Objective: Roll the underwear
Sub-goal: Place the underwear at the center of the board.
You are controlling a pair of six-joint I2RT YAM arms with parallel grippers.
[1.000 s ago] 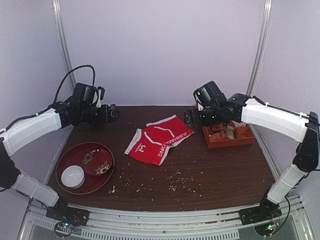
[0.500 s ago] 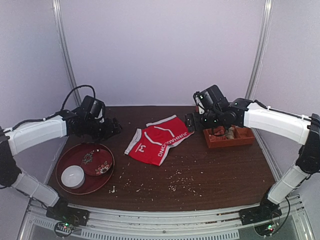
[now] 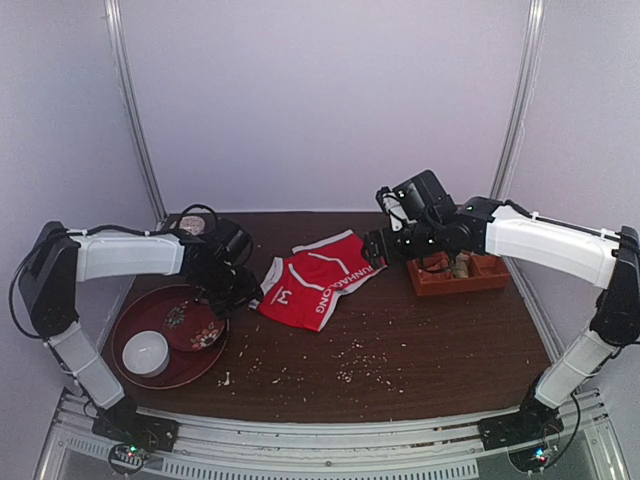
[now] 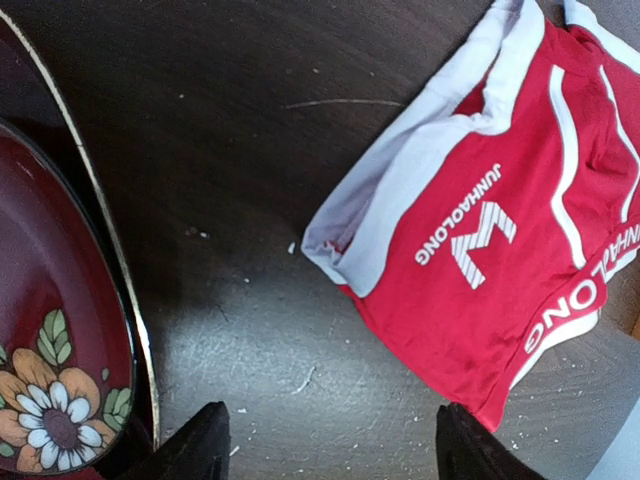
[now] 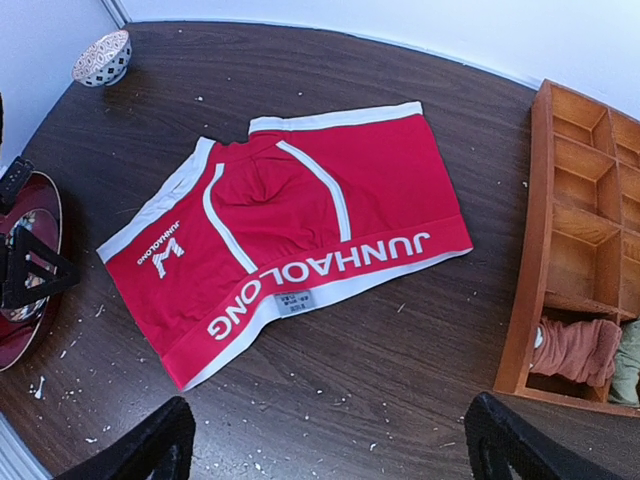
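Note:
The underwear (image 3: 318, 280) is red with white trim and white lettering, lying spread flat at the middle of the dark table (image 3: 430, 340). My left gripper (image 3: 243, 293) hangs low just off its left leg end, open and empty. In the left wrist view the underwear (image 4: 500, 230) lies ahead of and to the right of the left gripper (image 4: 335, 445), with bare table between the fingers. My right gripper (image 3: 378, 245) hovers open at the waistband end. The right wrist view shows the whole underwear (image 5: 290, 240) ahead of the right gripper (image 5: 330, 445).
A round red tray (image 3: 118, 345) at the front left holds a white bowl (image 3: 146, 352) and a flowered dish (image 3: 195, 325). A wooden divided box (image 3: 455, 272) with cloth bundles (image 5: 575, 350) stands at the right. A small patterned bowl (image 5: 103, 57) sits at the back left. Crumbs litter the table.
My left arm has swung down and to the right, bringing its gripper to the underwear's left end. The right gripper has edged left toward the waistband. The underwear has not moved.

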